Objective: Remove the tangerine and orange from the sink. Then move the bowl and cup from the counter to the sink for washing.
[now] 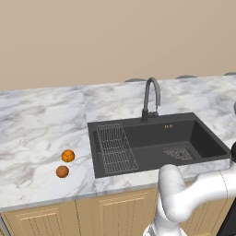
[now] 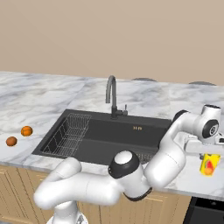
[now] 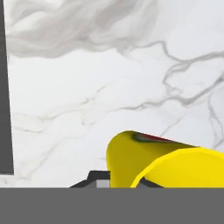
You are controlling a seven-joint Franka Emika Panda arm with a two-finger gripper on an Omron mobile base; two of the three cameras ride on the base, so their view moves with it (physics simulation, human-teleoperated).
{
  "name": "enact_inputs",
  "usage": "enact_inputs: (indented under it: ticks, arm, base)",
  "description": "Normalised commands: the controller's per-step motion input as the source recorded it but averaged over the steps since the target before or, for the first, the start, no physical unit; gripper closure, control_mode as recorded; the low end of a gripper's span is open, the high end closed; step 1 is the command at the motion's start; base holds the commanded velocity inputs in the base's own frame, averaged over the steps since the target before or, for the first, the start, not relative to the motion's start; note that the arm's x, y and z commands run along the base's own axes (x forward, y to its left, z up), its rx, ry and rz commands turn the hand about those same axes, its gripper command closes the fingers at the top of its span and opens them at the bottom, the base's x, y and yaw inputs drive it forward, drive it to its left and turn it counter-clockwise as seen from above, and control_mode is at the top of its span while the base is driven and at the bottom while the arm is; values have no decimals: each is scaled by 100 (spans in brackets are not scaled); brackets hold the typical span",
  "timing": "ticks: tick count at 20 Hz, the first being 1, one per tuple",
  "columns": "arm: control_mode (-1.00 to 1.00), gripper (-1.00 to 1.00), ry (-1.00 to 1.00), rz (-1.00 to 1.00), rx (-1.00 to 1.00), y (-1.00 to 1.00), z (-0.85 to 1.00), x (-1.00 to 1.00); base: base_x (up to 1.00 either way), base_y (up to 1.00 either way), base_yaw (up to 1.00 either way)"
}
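The yellow cup (image 2: 209, 165) with its red mark hangs at the right edge of the right base view, directly below the gripper (image 2: 209, 154), over the marble counter (image 2: 39, 94) right of the sink (image 2: 105, 135); in the hand view the cup (image 3: 166, 164) sits at the bottom right between the dark finger tips, so the gripper appears pinched on it. The dark sink basin (image 1: 156, 140), with wire rack (image 1: 115, 148) on its left and gooseneck faucet (image 1: 150, 98) behind, occupies the frame centre. Two orange fruits, one brighter (image 1: 68, 156) and one darker (image 1: 62, 171), lie close together on the counter at the left of the left base view.
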Motion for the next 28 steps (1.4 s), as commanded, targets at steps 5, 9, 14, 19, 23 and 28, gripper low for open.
enact_inputs:
  ticks: [5, 9, 14, 19, 23, 28]
  arm:
    - [-100, 100, 0, 3, 0, 31, 20, -8]
    - [-100, 100, 0, 4, 0, 40, 23, -3]
    - [-100, 100, 0, 5, 0, 47, 12, -8]
    - [-100, 100, -6, 6, 0, 52, 3, 0]
    - [-100, 100, -16, 5, 0, 54, 4, 0]
    - [-100, 100, -15, 4, 0, 52, 3, 2]
  base:
    - [0, 0, 0]
    - [0, 0, 0]
    - [0, 0, 0]
    - [0, 0, 0]
    - [0, 0, 0]
    - [0, 0, 0]
